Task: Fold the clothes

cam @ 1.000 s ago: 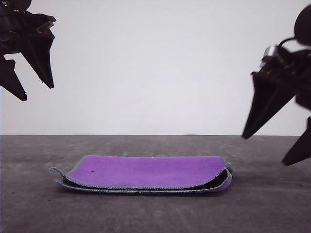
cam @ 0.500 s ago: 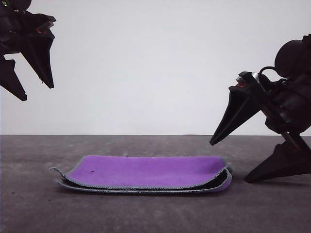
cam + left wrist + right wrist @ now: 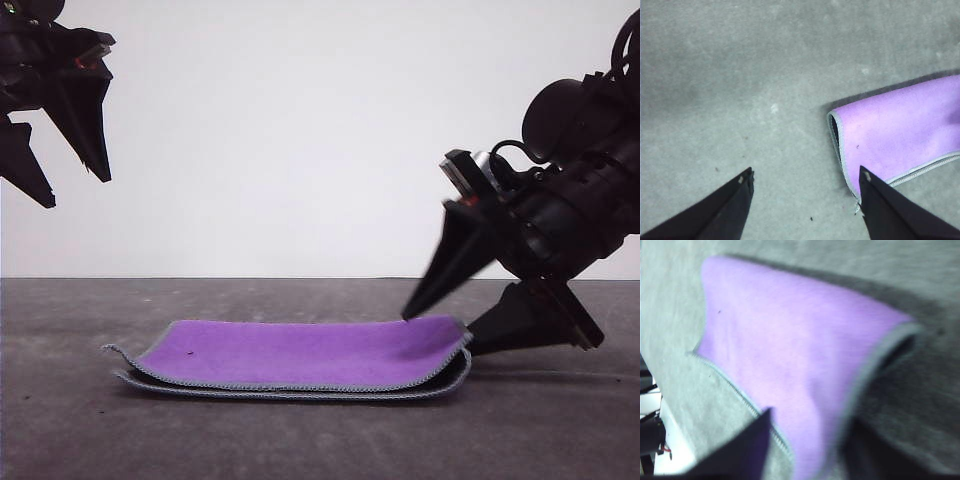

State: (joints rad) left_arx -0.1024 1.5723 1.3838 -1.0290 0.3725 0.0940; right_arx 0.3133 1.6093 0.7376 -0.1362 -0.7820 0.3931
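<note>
The clothes are one cloth lying folded in two on the grey table, purple face up, with grey stitched edging. My right gripper is closing low at the cloth's right edge, one finger over the top layer and the other beside the fold. In the blurred right wrist view the purple cloth runs in between the dark fingers. High at the far left my left gripper hangs open, holding nothing. The left wrist view shows the cloth's left corner lying beside the open left gripper.
A plain white wall rises behind the table. Bare grey table surface surrounds the cloth on every side.
My right gripper has come down and leftward from above the table until its fingers reach the cloth's right edge. The cloth's right edge has shifted slightly. The left arm has not moved.
</note>
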